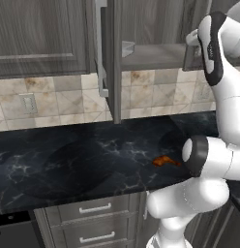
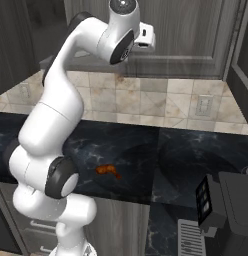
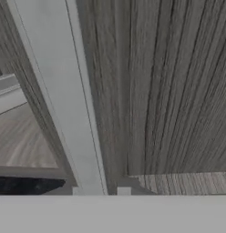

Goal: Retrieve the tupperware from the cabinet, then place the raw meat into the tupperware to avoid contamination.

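Raw meat [image 1: 165, 161] flat on dark marble bench [image 1: 68, 164], near front edge, well right of middle in left base view; same lump [image 2: 108, 171] near front edge in right base view, just right of arm's lower joint. Nothing touching it. Cabinet [image 1: 42, 36] up on wall above tiled backsplash; one door [image 1: 111, 58] swung out edge-on toward camera, long silver bar handle [image 1: 100, 48] on its left face. Shelf [image 1: 151, 55] visible inside opened section, pale grey bit at its left end, too small to name. Tupperware not identifiable. Arm reaching high, hand up at cabinet level at upper right of left base view. In hand view, pale vertical bar [image 3: 64, 100] very close, dark wood-grain panel [image 3: 169, 91] right of it. Jaws: tips barely showing at bottom of hand view [image 3: 100, 191], one each side of bar's lower end; cannot tell whether pressed on it. Drawers [image 1: 95, 209] below bench front. Wall outlet [image 1: 28, 103] on backsplash, left.
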